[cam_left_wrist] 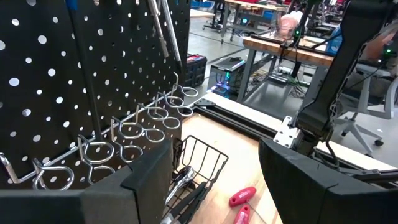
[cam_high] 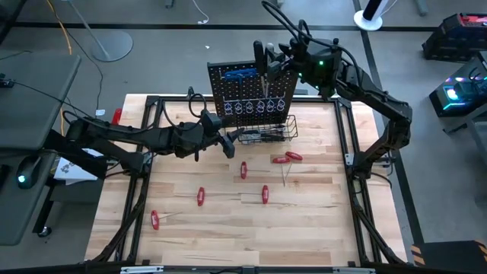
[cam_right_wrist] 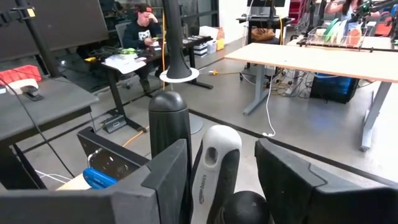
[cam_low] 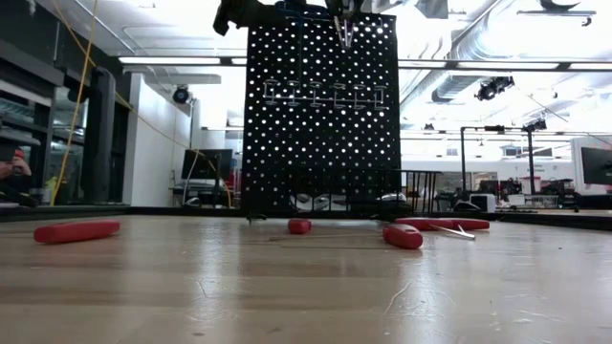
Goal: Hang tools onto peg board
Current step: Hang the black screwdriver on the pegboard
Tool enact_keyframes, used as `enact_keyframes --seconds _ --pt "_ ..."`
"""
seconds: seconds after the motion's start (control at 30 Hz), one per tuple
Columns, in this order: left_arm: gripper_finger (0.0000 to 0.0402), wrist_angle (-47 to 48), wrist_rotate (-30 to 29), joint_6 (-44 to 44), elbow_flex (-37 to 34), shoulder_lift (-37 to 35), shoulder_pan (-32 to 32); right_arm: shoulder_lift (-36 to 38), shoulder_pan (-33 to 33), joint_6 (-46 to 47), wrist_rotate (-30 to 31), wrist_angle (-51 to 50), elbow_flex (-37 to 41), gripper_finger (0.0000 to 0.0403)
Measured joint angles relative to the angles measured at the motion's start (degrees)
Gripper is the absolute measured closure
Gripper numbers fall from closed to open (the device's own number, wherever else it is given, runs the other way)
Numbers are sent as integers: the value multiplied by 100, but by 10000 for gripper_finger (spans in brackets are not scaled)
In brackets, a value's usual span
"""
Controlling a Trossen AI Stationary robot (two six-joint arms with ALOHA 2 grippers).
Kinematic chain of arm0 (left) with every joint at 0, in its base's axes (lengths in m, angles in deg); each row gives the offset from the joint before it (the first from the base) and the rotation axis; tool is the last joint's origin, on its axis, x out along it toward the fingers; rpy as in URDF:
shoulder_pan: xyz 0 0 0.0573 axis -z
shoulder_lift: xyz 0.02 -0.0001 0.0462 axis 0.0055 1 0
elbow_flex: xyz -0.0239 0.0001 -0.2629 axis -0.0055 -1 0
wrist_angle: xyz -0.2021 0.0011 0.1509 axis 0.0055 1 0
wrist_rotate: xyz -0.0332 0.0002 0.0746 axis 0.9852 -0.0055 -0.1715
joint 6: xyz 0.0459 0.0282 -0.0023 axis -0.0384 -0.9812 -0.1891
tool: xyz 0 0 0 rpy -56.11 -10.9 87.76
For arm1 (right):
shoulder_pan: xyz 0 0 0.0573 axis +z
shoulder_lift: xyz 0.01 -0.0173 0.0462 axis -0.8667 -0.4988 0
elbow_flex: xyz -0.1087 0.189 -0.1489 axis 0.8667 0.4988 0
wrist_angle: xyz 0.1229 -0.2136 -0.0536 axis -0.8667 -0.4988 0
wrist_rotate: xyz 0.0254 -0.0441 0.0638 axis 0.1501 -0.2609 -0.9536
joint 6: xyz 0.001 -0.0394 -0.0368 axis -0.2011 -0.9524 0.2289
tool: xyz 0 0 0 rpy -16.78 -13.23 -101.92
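High view: peg board point(cam_high: 251, 95) upright at the counter's point(cam_high: 304, 228) far edge, wire basket point(cam_high: 266, 134) at its foot. Right hand point(cam_high: 268, 59) above the board's top edge, around black-handled screwdrivers point(cam_high: 259, 57). Left hand point(cam_high: 227, 144) high, just left of the basket, open and empty. Red-handled tools point(cam_high: 288, 158) scattered across the near counter.

Low view: board point(cam_low: 320, 115) standing tall, row of loop hooks point(cam_low: 325, 94) across it, red handles point(cam_low: 76, 230) lying in front.

Left wrist view: spread fingers point(cam_left_wrist: 146, 186), hooks point(cam_left_wrist: 134, 132) and basket point(cam_left_wrist: 202, 165) just beyond.

Right wrist view: fingers point(cam_right_wrist: 168, 180) flanking a black-and-white handle point(cam_right_wrist: 214, 168); cannot tell whether gripped.
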Motion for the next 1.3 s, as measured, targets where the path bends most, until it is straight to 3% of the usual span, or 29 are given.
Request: enact_keyframes --seconds 0.9,1.0,1.2,1.3 --pt "172 183 2 -247 0 0 79 665 2 -645 350 -22 -22 219" --pt "172 315 2 -219 0 0 121 807 0 -441 347 -363 -22 219" --pt "172 797 4 -22 0 0 197 1127 0 522 282 -2061 -22 221" --pt "172 998 2 101 0 0 195 1137 0 831 321 -2588 -12 248"
